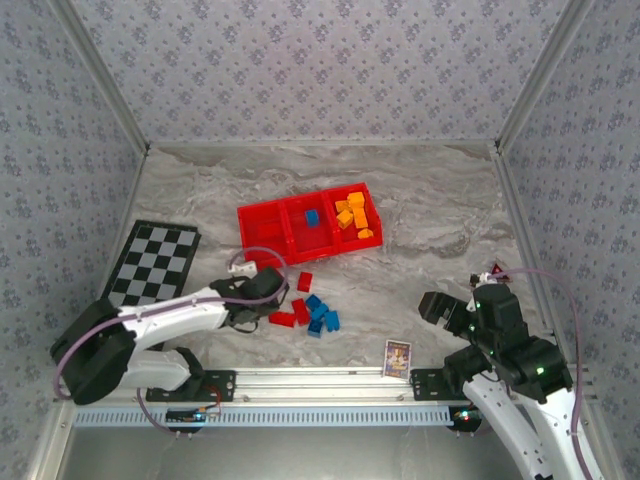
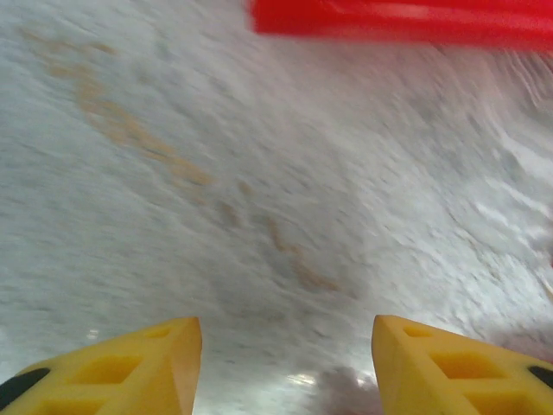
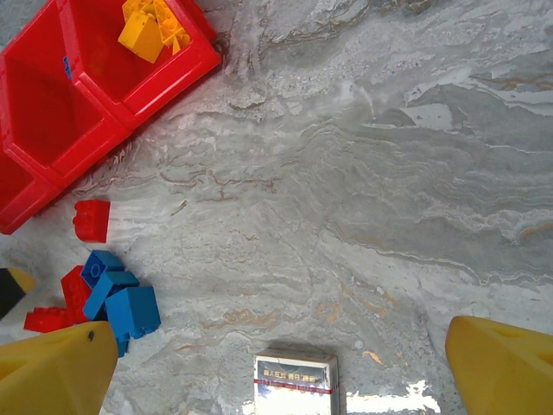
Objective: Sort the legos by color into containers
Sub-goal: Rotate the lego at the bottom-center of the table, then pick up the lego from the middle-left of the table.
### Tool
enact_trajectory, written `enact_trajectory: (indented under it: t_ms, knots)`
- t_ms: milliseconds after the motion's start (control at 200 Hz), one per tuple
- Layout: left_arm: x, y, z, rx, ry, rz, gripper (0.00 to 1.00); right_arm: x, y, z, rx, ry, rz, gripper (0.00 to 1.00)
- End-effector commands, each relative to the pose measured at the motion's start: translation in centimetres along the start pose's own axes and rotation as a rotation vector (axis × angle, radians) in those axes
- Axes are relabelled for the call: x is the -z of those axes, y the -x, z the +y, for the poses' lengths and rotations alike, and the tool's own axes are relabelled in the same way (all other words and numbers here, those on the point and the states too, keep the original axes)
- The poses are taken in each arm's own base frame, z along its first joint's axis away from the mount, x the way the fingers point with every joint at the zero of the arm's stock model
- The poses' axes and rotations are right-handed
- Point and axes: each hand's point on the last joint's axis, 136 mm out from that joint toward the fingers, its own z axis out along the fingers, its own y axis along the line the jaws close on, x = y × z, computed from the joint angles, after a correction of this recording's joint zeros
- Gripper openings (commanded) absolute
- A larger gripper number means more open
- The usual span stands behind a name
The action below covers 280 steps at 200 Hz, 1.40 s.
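Legos (image 1: 352,213) in orange and one blue (image 1: 312,217) are sitting in the tray (image 1: 262,225); red and blue ones (image 1: 310,312) are lying outside. The left pincer (image 2: 285,346) and the right pincer (image 3: 276,363) are hanging open.

My top cam looks steeply down from behind the near edge of the table (image 1: 420,290), all of it in frame. Left wrist cam sits really close to the tabletop, blurry, with the red tray (image 2: 406,19) along its top edge. Right wrist cam hangs higher and shares that tray (upper left) and the loose legos (image 3: 112,298) (lower left) with the top view.

B&w checkered board (image 1: 155,262) lies far left on marble table (image 1: 430,200); small pic card (image 1: 397,357) near front edge.
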Motion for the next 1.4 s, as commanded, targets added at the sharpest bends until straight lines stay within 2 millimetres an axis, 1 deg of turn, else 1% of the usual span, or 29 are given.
enact_trajectory:
  t_ms: [0, 45, 130, 225, 300, 340, 415, 485, 525, 535, 545, 555, 605, 640, 680, 755, 790, 835, 880, 935, 980, 1024, 1074, 1114, 1179, 1269, 1304, 1394]
  knots:
    - [1.5, 0.9, 2.0, -0.023, 0.016, -0.032, 0.54, 0.2, -0.3, -0.3, -0.008, -0.008, 0.004, 1.00]
    - [2.1, 1.0, 2.3, -0.023, -0.003, -0.034, 0.55, 0.2, -0.3, -0.3, -0.008, -0.009, 0.004, 1.00]
    - [2.9, 0.4, 2.0, -0.009, -0.069, -0.009, 0.65, 0.1, -0.3, -0.4, -0.009, -0.009, 0.005, 1.00]
    - [3.2, -1.1, 0.7, -0.008, -0.179, 0.032, 0.77, 0.0, -0.3, -0.3, -0.012, -0.005, 0.003, 1.00]
    - [3.3, -2.5, 0.5, -0.015, -0.188, 0.081, 0.82, 0.0, -0.3, -0.3, -0.014, -0.004, 0.002, 1.00]
    - [3.6, -3.2, 0.0, -0.056, -0.202, 0.110, 0.84, 0.0, -0.3, -0.3, -0.014, -0.004, 0.004, 1.00]
    - [4.6, -4.0, -1.6, -0.228, -0.250, 0.156, 0.87, 0.1, -0.3, -0.3, -0.013, -0.004, 0.006, 1.00]
    - [6.2, -4.8, -3.4, -0.427, -0.320, 0.210, 0.91, 0.1, -0.4, -0.3, -0.011, -0.006, 0.007, 1.00]
    - [7.0, -5.0, -4.0, -0.542, -0.336, 0.238, 0.92, 0.2, -0.4, -0.3, -0.009, -0.005, 0.007, 1.00]
    - [7.2, -5.1, -3.8, -0.571, -0.325, 0.250, 0.93, 0.2, -0.4, -0.3, -0.009, -0.005, 0.008, 1.00]
    - [7.4, -5.1, -3.8, -0.598, -0.321, 0.255, 0.98, 0.2, -0.4, -0.3, -0.010, -0.005, 0.008, 1.00]
    - [7.6, -5.1, -3.8, -0.624, -0.314, 0.260, 0.99, 0.2, -0.4, -0.3, -0.010, -0.005, 0.008, 1.00]
    - [8.6, -4.9, -3.9, -0.765, -0.307, 0.283, 1.00, 0.2, -0.4, -0.3, -0.009, -0.004, 0.010, 1.00]
    - [9.2, -4.7, -4.2, -0.844, -0.308, 0.287, 1.00, 0.2, -0.4, -0.2, -0.010, -0.003, 0.010, 1.00]
    - [9.5, -3.9, -5.0, -0.897, -0.312, 0.250, 1.00, 0.3, -0.4, -0.2, -0.011, 0.000, 0.008, 1.00]
    - [10.5, -3.0, -7.5, -0.997, -0.394, 0.199, 1.00, 0.4, -0.2, 0.0, -0.012, 0.007, 0.001, 1.00]
    - [10.9, -2.2, -8.4, -1.042, -0.405, 0.152, 1.00, 0.6, -0.1, 0.0, -0.008, 0.011, -0.002, 1.00]
    - [11.2, -1.1, -9.0, -1.120, -0.407, 0.087, 1.00, 0.8, -0.1, -0.1, -0.005, 0.008, -0.009, 1.00]
    - [11.7, -1.0, -9.4, -1.240, -0.439, 0.045, 1.00, 1.0, -0.1, -0.2, -0.001, 0.006, -0.015, 1.00]
    - [12.1, -1.0, -9.1, -1.408, -0.468, -0.016, 1.00, 1.2, 0.0, -0.1, 0.005, 0.014, -0.027, 1.00]
    - [12.0, -1.5, -8.3, -1.571, -0.481, -0.060, 1.00, 1.3, -0.1, -0.1, 0.005, 0.021, -0.031, 1.00]
    - [11.9, -2.1, -7.0, -1.710, -0.491, -0.088, 1.00, 1.3, -0.1, -0.1, 0.005, 0.026, -0.032, 1.00]
    - [11.1, -3.0, -5.1, -1.863, -0.484, -0.100, 1.00, 1.4, -0.2, -0.2, 0.008, 0.029, -0.033, 1.00]
    - [10.5, -3.6, -3.8, -1.942, -0.472, -0.097, 1.00, 1.5, -0.3, -0.2, 0.008, 0.029, -0.032, 1.00]
    - [9.5, -3.9, -2.1, -1.986, -0.433, -0.083, 1.00, 1.6, -0.3, -0.2, 0.008, 0.035, -0.038, 1.00]
    - [8.5, -4.8, -0.6, -1.974, -0.418, -0.039, 0.99, 1.6, -0.3, -0.2, 0.003, 0.043, -0.048, 1.00]
    - [8.3, -5.2, -0.4, -1.963, -0.424, -0.038, 0.98, 1.5, -0.3, -0.2, 0.004, 0.046, -0.047, 1.00]
    - [8.2, -5.4, -1.3, -1.920, -0.457, -0.113, 0.98, 1.3, -0.3, 0.1, 0.003, 0.058, -0.045, 1.00]
